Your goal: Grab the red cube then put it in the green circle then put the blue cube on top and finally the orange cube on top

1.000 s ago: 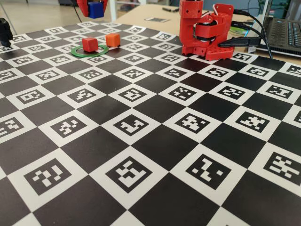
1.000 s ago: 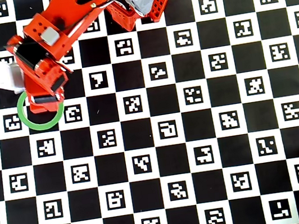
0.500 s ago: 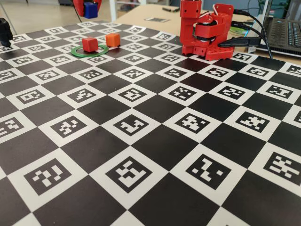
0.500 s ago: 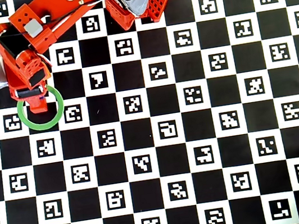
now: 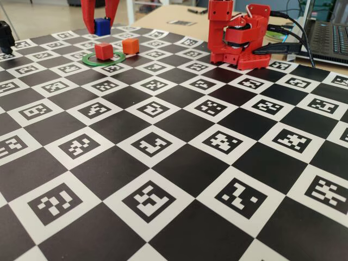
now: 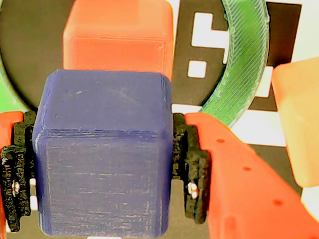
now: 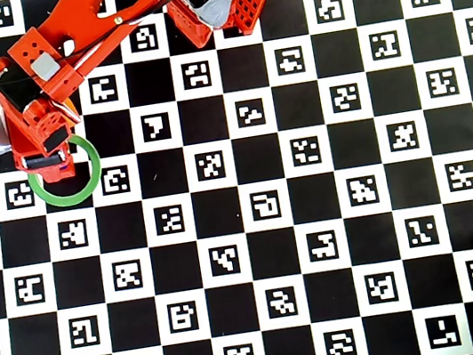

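The red cube sits inside the green circle at the far left of the board. Just right of it, outside the ring, stands the orange cube. My gripper hangs above and a little behind the red cube, shut on the blue cube. In the wrist view the blue cube is squeezed between the black pads of the gripper. Beyond it lie the red cube, the green circle and the orange cube. In the overhead view the arm covers the cubes; the green circle shows.
The board is a black-and-white checker mat of printed markers. The red arm base stands at the back, with a laptop and cables to its right. A black object is at the left edge.
The gripper, still holding the blue cube, has shifted slightly left and come down towards the red cube. The red and orange cubes have not moved.
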Robot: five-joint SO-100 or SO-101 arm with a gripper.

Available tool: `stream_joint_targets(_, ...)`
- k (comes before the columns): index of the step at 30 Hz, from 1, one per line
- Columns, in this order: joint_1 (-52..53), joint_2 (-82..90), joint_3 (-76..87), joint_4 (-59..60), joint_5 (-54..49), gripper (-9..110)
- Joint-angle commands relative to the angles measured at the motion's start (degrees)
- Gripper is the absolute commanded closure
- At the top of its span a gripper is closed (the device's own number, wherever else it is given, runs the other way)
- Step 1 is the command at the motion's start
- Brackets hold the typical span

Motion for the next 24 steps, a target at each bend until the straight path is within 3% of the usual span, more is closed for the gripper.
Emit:
stream_joint_targets(1, 0.09, 1.85, -0.26, -1.49, 0.26, 94)
stream_joint_targets(21, 1.05, 0.09, 2.90, -5.71, 1.58, 94)
stream_joint_targets(24, 1.14, 0.35, 2.55, -4.66, 0.70, 77)
